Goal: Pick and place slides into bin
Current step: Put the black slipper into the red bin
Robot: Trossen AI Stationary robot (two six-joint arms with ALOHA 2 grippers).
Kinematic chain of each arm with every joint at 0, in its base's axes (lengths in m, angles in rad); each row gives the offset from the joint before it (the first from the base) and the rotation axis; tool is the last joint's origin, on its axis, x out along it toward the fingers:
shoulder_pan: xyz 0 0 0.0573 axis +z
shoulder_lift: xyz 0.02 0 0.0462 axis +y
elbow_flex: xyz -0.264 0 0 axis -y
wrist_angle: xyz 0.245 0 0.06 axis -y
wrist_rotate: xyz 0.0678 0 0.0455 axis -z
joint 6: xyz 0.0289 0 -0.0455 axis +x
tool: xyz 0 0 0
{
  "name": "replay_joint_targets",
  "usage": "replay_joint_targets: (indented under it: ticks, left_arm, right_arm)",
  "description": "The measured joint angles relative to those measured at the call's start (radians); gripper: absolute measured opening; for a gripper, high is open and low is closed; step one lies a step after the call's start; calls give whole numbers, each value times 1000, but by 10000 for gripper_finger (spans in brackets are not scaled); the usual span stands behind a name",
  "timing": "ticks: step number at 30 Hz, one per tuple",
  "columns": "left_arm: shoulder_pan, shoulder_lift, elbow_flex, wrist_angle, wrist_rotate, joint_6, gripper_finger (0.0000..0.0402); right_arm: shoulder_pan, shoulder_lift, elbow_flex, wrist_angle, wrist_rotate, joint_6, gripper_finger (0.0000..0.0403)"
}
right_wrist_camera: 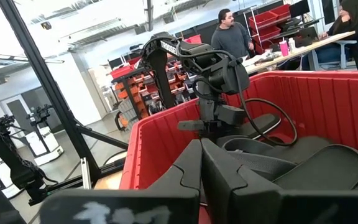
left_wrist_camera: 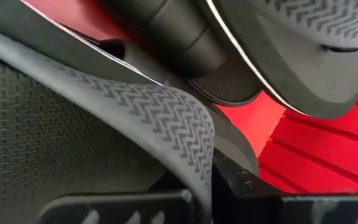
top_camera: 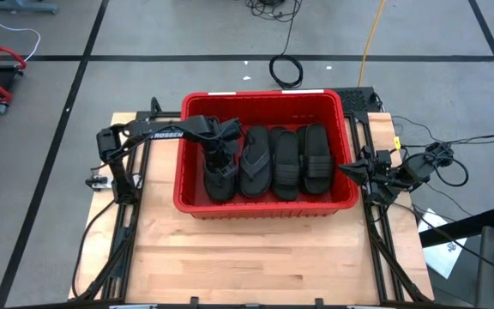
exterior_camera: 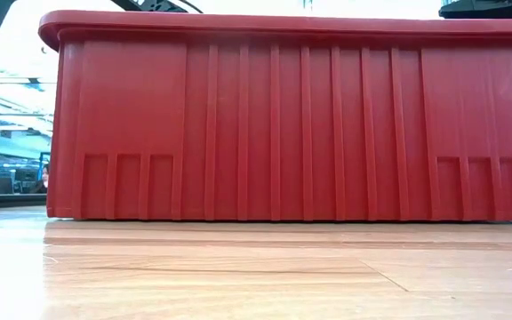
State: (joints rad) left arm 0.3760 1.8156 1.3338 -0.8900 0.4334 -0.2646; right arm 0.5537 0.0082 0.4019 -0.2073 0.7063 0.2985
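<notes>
The red bin (top_camera: 264,99) stands in the middle of the table and fills the low view (exterior_camera: 274,116). Three black slides (top_camera: 286,163) lie side by side on its floor, toes toward the near wall. My left gripper (top_camera: 217,154) reaches down into the bin's left part, shut on another black slide (top_camera: 221,176). In the left wrist view this slide (left_wrist_camera: 73,143) fills the picture, with a neighbouring slide (left_wrist_camera: 303,56) beyond it. My right gripper (right_wrist_camera: 201,168) is shut on nothing and waits outside the bin's right wall (top_camera: 376,172). My left gripper pinches the slide's strap with the zigzag pattern (left_wrist_camera: 201,155) between its two fingers (left_wrist_camera: 123,208). The fingers come from above, slanting down into the bin. The slide bends upward at the hold. Whether its far end rests on the bin floor (left_wrist_camera: 328,143) I cannot tell.
The bin's walls (right_wrist_camera: 328,106) stand high around the slides. The bare wooden tabletop (top_camera: 256,257) stretches in front of the bin. Cables lie at the table's right (top_camera: 436,159). People sit and stand at benches in the room behind (right_wrist_camera: 232,37).
</notes>
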Motion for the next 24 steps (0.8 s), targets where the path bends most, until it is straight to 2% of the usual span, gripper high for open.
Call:
replay_joint_targets:
  ticks: [6, 17, 24]
  left_arm:
    - [-6, -16, -2, 10, 15, 21, 59]
    - [-20, -108, -2, 21, 12, 19, 229]
    - [-21, -210, -2, 25, 13, 40, 276]
  right_arm:
    - [0, 0, 0, 0, 0, 0, 0]
    - [0, 0, 0, 0, 0, 0, 0]
    - [0, 0, 0, 4, 0, 0, 0]
